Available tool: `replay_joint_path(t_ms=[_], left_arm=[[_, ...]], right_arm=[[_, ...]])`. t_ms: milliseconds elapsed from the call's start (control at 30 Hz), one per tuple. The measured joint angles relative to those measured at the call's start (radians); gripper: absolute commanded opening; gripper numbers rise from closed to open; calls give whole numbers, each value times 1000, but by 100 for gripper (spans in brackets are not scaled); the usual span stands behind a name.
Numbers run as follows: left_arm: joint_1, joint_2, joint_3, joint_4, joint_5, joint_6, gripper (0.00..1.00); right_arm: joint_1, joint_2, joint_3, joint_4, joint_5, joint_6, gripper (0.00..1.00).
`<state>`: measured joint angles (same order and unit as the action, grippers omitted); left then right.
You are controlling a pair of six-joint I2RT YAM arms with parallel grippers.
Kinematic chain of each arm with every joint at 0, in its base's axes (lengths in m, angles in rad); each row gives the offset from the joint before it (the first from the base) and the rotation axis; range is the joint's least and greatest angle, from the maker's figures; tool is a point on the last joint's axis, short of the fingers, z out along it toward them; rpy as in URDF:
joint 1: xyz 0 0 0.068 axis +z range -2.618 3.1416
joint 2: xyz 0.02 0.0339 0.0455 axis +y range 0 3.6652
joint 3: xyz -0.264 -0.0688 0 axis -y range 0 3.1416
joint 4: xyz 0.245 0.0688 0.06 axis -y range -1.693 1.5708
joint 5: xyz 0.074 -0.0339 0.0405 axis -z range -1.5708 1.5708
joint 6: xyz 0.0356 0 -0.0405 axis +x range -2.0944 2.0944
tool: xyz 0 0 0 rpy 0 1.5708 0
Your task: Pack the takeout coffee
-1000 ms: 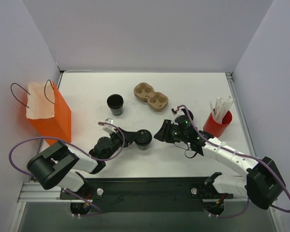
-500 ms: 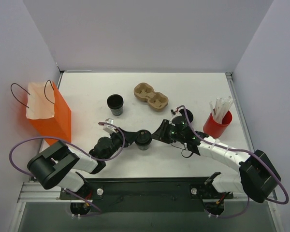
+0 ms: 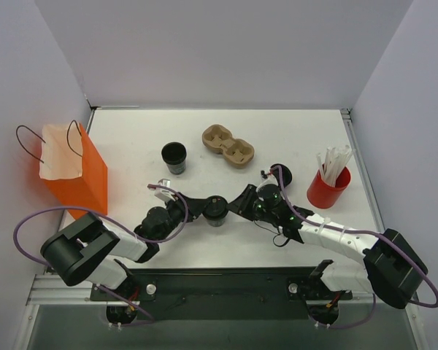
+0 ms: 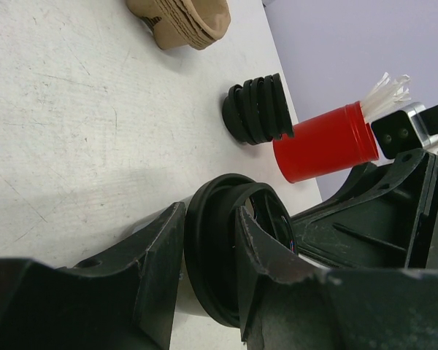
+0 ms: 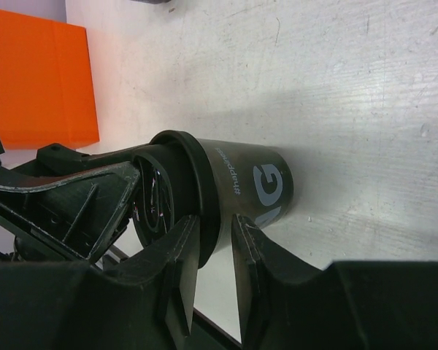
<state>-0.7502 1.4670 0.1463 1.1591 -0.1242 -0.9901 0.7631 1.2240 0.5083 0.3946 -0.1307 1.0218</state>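
The takeout coffee, a small black cup with a black lid, stands upright in the middle of the table. My left gripper reaches it from the left. In the left wrist view the left gripper is shut on the lid, one finger on each side of its rim. My right gripper comes in from the right. In the right wrist view the right gripper stands at the cup, its narrow jaws straddling the lid's lower rim with a small gap still showing.
An orange bag with white paper stands open at the left. A lidless black cup and a cardboard carrier sit farther back. A stack of lids and a red cup of stirrers are at the right.
My right gripper has moved left up to the lidded cup, and its jaws have narrowed. The left gripper and the cup have stayed where they were.
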Motion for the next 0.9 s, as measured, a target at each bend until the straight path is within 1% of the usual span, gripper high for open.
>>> replay_joint_path(t_ms=[33, 100, 233, 567, 733, 900], left_arm=[[0, 0, 0, 0, 1, 0, 38], [0, 0, 0, 0, 2, 0, 38], [-1, 0, 2, 0, 9, 1, 38], [-2, 3, 5, 0, 16, 1, 38], [-3, 4, 5, 0, 14, 1, 38], [-7, 4, 5, 0, 8, 0, 38]], right_arm=[[3, -7, -15, 14, 7, 9, 29], [8, -19, -39, 36, 16, 26, 30], [20, -46, -68, 48, 27, 48, 29], [37, -67, -73, 29, 23, 52, 28], [37, -68, -89, 60, 19, 64, 23], [37, -69, -149, 166, 19, 109, 14]])
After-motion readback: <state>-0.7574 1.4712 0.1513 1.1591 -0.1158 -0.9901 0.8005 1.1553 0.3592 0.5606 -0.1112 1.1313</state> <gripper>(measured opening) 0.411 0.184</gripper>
